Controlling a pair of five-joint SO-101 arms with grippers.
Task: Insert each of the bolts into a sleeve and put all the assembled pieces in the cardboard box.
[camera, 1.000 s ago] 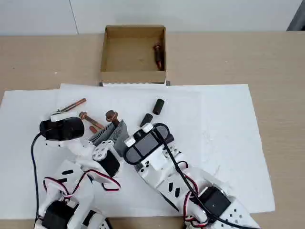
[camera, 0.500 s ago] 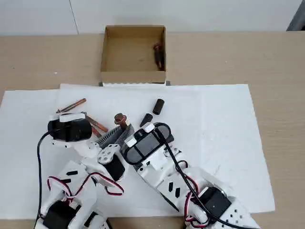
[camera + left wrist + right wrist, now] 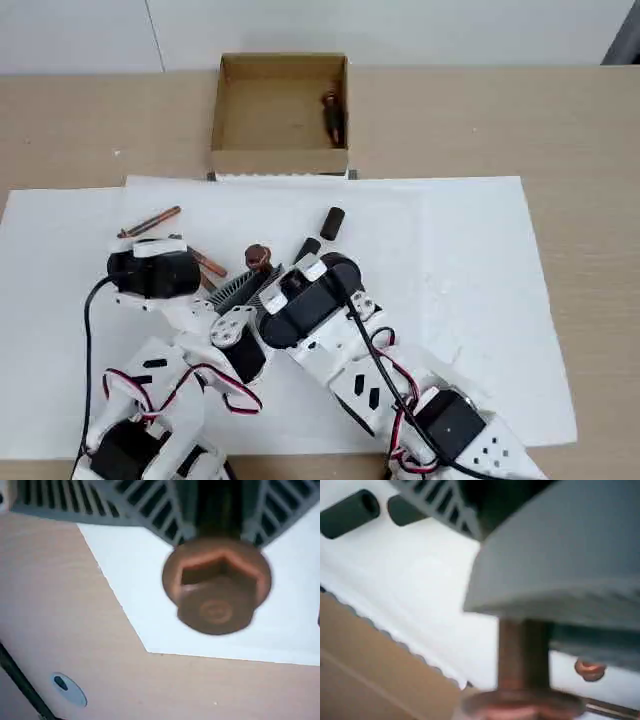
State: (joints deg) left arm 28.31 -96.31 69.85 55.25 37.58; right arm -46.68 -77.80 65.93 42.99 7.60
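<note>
Left jaws clamped on a bolt [image 3: 258,256] — head up, it seems — over the white paper [image 3: 460,260], near middle of the bench [image 3: 560,120]. Right jaws just beside it; apart or together, can't tell. Two black sleeves [image 3: 332,222] lie just beyond, cardboard box [image 3: 228,100] farther off.

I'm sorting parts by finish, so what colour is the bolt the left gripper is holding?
Coppery brown. The bolt shows best in the left wrist view, head-on.

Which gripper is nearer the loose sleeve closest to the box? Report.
Right. The right gripper lies just short of the sleeve; the left gripper, holding a bolt, is farther off.
</note>
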